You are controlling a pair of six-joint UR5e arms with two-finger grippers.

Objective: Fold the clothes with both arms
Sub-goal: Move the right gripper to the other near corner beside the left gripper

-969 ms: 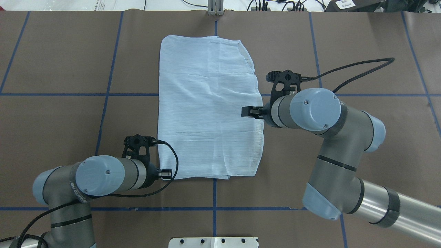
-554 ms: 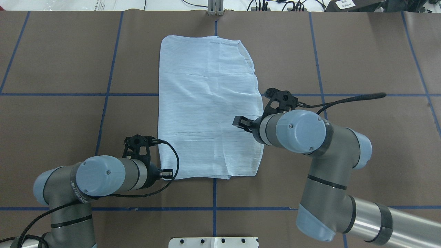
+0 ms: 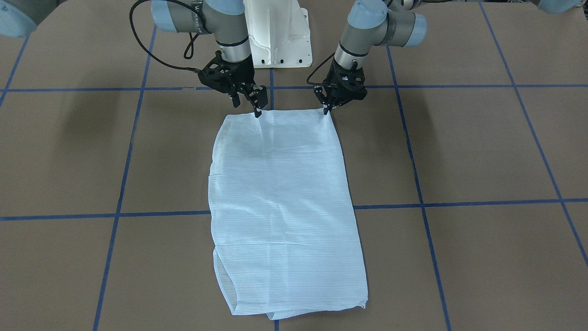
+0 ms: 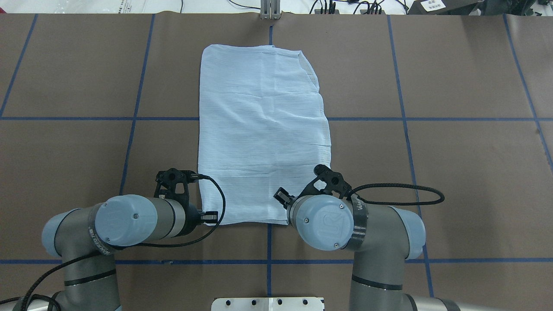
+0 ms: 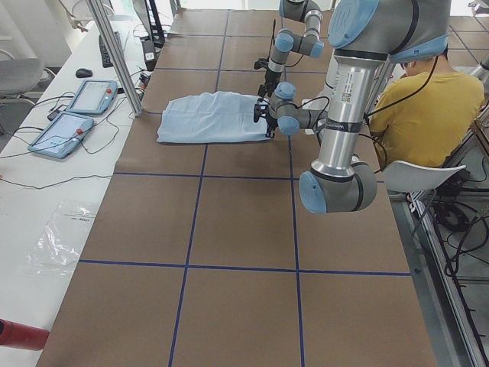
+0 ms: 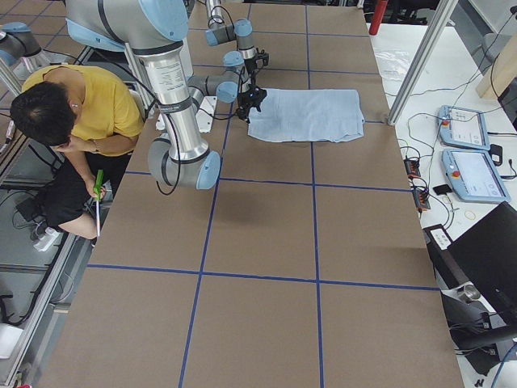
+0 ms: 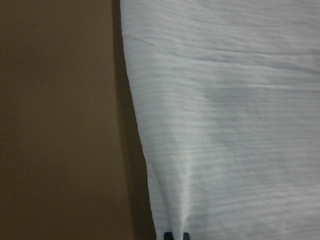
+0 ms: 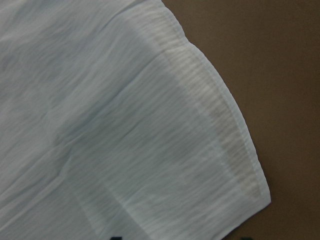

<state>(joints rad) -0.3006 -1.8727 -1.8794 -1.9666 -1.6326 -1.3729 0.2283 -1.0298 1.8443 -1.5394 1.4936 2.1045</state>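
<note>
My left black claw [image 3: 327,109] pinches 1 corner of the thin pale-blue striped cloth [image 3: 285,197]; the spread right claw [image 3: 250,103] should grip that hem next.

Soft, even light from above covers the matte brown desk [image 4: 65,69], and the shadows on it are faint and soft-edged. The exterior views are sharp. Both wrist views are dimmer and grainy. There the cloth [image 7: 225,125] is soft-focused, with a grey shadow across it.
</note>
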